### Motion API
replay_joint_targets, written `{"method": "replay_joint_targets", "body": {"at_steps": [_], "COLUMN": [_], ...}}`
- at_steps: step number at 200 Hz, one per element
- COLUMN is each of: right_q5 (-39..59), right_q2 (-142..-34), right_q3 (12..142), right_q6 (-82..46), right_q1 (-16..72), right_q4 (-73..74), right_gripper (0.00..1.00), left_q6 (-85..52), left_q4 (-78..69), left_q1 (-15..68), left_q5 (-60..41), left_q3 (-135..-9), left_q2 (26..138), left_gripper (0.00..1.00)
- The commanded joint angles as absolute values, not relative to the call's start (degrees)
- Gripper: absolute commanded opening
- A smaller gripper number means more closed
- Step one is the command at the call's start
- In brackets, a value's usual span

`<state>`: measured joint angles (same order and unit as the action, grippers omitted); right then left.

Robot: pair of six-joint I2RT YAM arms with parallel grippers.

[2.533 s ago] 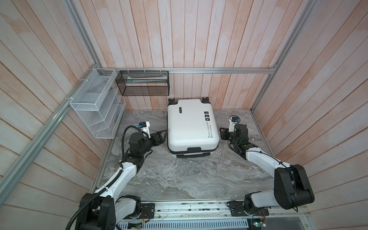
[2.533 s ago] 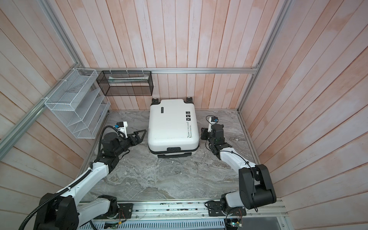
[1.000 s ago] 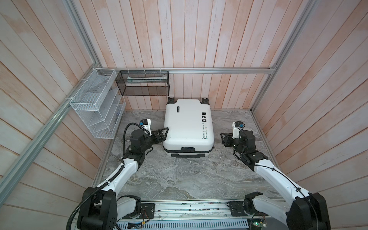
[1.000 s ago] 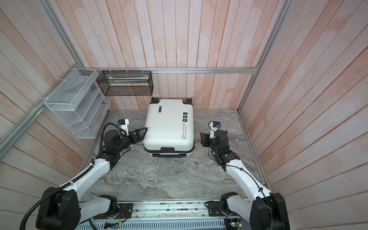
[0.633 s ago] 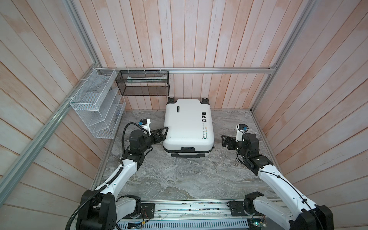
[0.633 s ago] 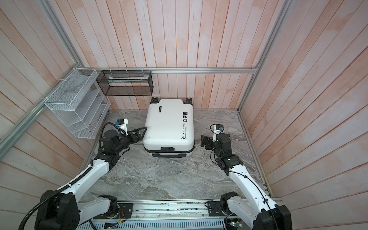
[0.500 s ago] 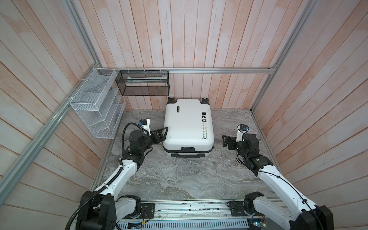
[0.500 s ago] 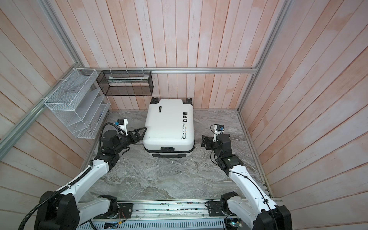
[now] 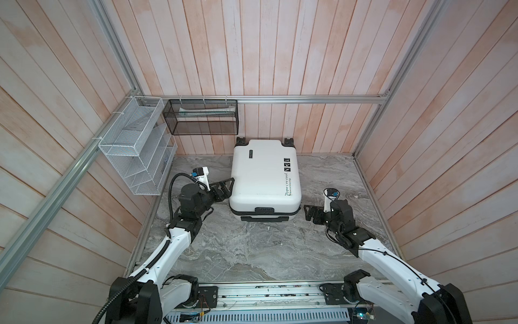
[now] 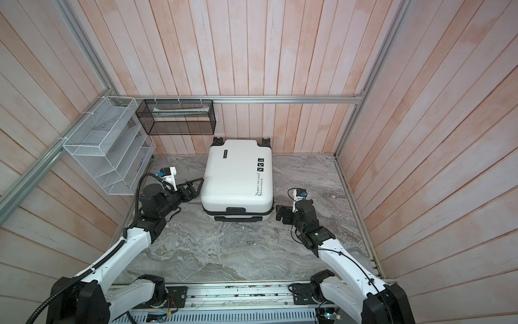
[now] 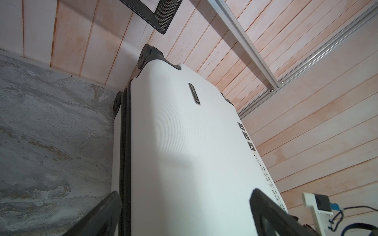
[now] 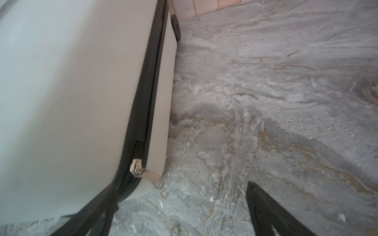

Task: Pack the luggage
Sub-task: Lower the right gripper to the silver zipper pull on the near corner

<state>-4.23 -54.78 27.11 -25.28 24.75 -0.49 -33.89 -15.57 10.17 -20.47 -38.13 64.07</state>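
Closed luggage (image 9: 263,174) flat at the back edge of the marble surface (image 9: 252,252), both grippers spread wide beside it.

Top views: you get grey marble boxed in by pink plank walls. The luggage (image 10: 236,174) sits mid back edge, wheels to the back wall. A black mesh basket (image 9: 203,117) and a white wire rack (image 9: 134,146) hang by the back left corner. The left gripper (image 9: 228,186) is at the case's left side, and the right gripper (image 9: 308,214) is just off its front right corner, apart. Left wrist: jaws released wide, fingers (image 11: 96,216) straddling the shell's side; contact you can't tell. Right wrist: jaws wide, empty, one finger (image 12: 92,210) beside the corner near the zip pull (image 12: 136,169), the other over bare marble.
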Motion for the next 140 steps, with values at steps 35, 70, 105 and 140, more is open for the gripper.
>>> {"method": "replay_joint_targets", "body": {"at_steps": [35,70,105,140], "right_q5": [-10.7,-11.7,-12.8,-14.4], "right_q2": [-51.3,-52.5,-55.3,-59.4], "right_q3": [20.1,17.4,17.9,17.8], "right_q6": [-26.8,-25.3,-21.7,-19.0], "right_q1": [28.2,29.1,30.9,31.6], "right_q4": [3.3,6.5,9.9,15.0], "right_gripper": [0.79,0.72,0.68,0.67], "left_q6": [-35.1,-36.2,-38.1,-40.0], "left_q4": [-16.6,-17.1,-18.9,-21.3], "left_q1": [10.2,10.2,10.3,10.2], "left_q5": [-21.1,-22.7,-22.4,-22.9], "left_q3": [-36.7,-36.3,-34.9,-33.9], "left_q2": [62.9,62.4,61.3,61.3], "left_gripper": [1.0,1.0,1.0,1.0]}}
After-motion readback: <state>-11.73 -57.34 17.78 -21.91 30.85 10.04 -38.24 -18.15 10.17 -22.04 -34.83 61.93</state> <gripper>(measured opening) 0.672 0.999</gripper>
